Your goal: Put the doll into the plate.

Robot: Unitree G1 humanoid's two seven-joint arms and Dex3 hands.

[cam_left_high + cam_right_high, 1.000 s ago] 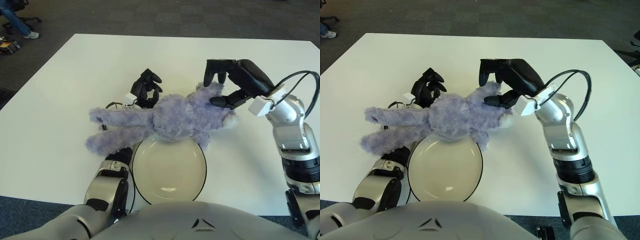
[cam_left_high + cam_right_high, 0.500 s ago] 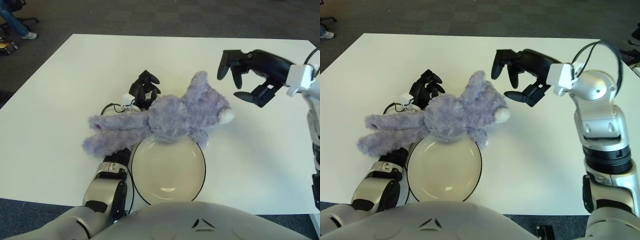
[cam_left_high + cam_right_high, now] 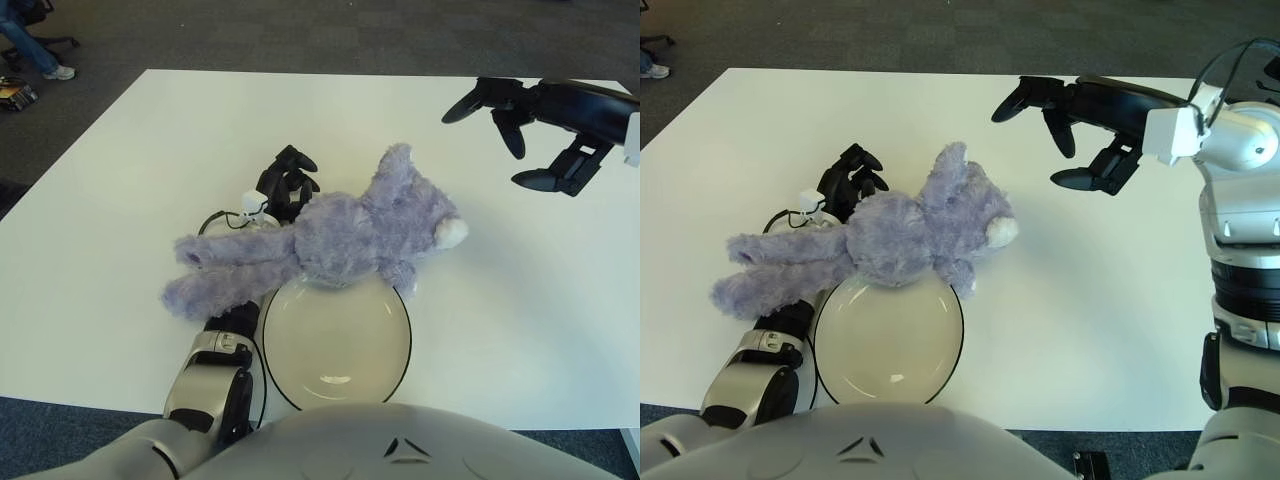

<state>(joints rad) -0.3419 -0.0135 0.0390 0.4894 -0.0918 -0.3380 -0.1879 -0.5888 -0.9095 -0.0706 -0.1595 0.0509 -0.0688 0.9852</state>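
Observation:
A purple plush doll (image 3: 335, 235) lies on its side across the far rim of the cream, black-edged plate (image 3: 336, 345); its legs trail to the left and its head points right. My left hand (image 3: 283, 180) is tucked under and behind the doll's body, its dark fingers curled against the doll's far side. My left forearm passes beneath the doll's legs beside the plate. My right hand (image 3: 495, 145) hovers open, high above the table to the right of the doll's head and apart from it.
The white table (image 3: 500, 300) spreads wide to the right of and beyond the plate. A thin cable and white connector (image 3: 247, 201) sit at my left wrist. On the dark carpet at far left are a person's legs (image 3: 35, 45) and a chair base.
My right hand has let go of the doll's head and pulled up and away to the right, fingers spread. The doll settled slightly lower and leftward. The left hand barely shifted.

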